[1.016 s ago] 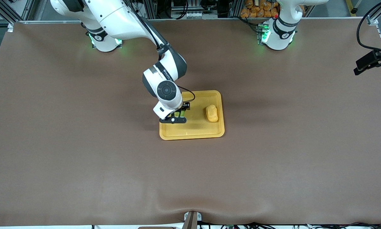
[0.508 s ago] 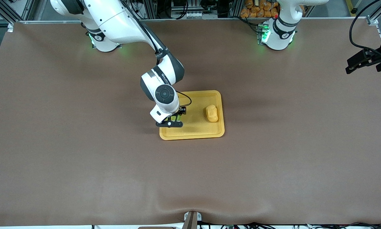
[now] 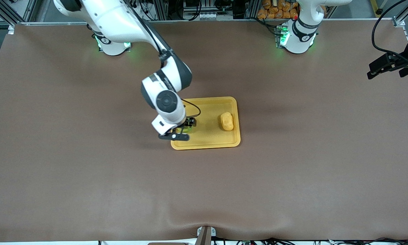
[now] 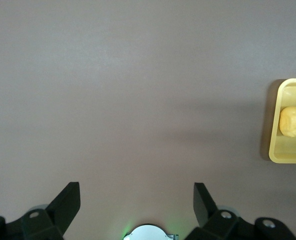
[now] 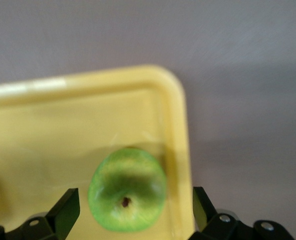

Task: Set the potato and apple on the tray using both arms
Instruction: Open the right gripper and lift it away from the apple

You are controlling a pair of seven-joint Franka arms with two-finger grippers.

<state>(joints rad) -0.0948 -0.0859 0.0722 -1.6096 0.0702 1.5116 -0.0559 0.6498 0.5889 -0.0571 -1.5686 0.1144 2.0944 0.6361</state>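
The right tool (image 3: 177,132), fingers spread, has drifted off toward the tray's (image 3: 207,144) edge, leaving the apple (image 5: 127,195) resting inside beside the potato (image 3: 227,121). The left tool (image 4: 136,210), spread and empty, waits over bare surface (image 3: 292,170). Both pieces look placed.

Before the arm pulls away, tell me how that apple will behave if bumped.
The apple looks round and smooth, so it would probably roll. It lies on the tray near a corner; the raised rim should likely stop it. The open right claw straddles it.
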